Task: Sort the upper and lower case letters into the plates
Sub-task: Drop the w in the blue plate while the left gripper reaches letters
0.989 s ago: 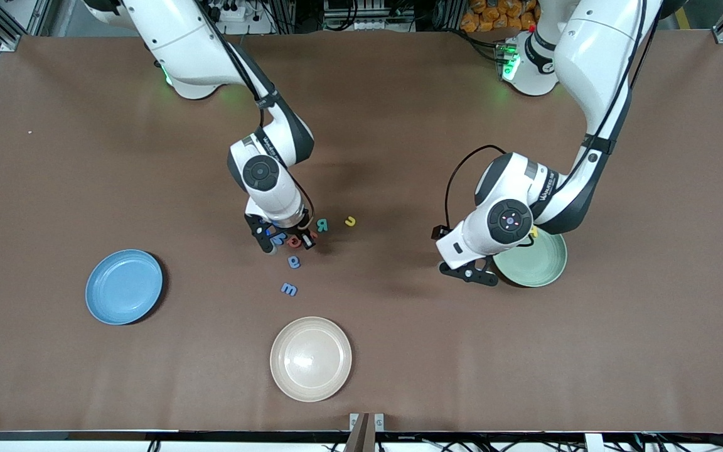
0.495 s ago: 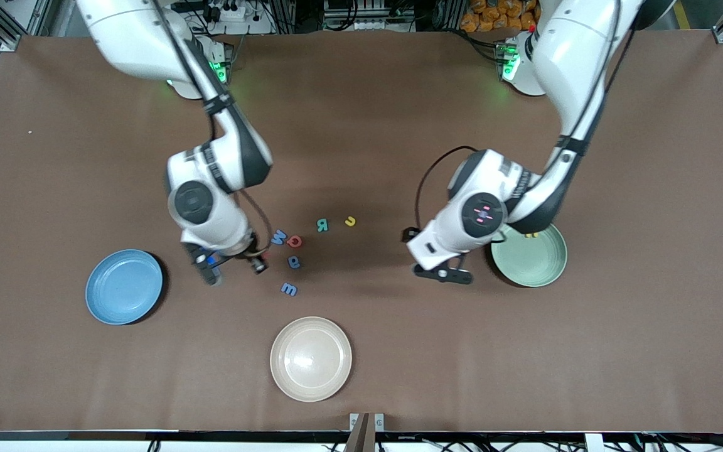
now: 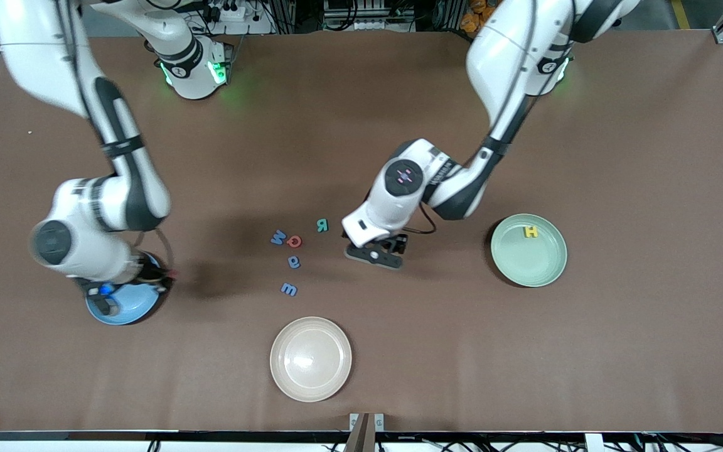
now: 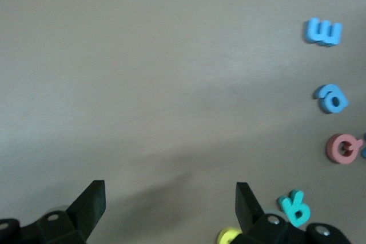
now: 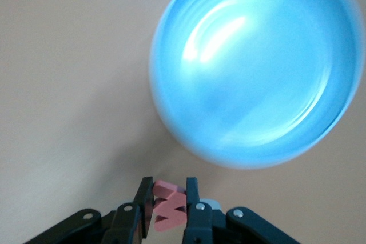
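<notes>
Right gripper (image 5: 170, 198), over the blue plate (image 5: 257, 67): clamped on a red letter (image 5: 170, 208) standing on edge, seen clearly only in its wrist view. Left gripper (image 4: 170, 201), over the table near loose letters: jaws wide, empty.

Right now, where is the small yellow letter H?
The small yellow letter H lies in the pale mint green round plate, on the part of it farther from the front camera, toward the left arm's end of the table.

The right end effector (image 5: 169, 201) is hanging low toward its arm's end of the surface, fingers clamped together. The left end effector (image 4: 170, 205) is hovering mid-surface, fingers spread wide.
</notes>
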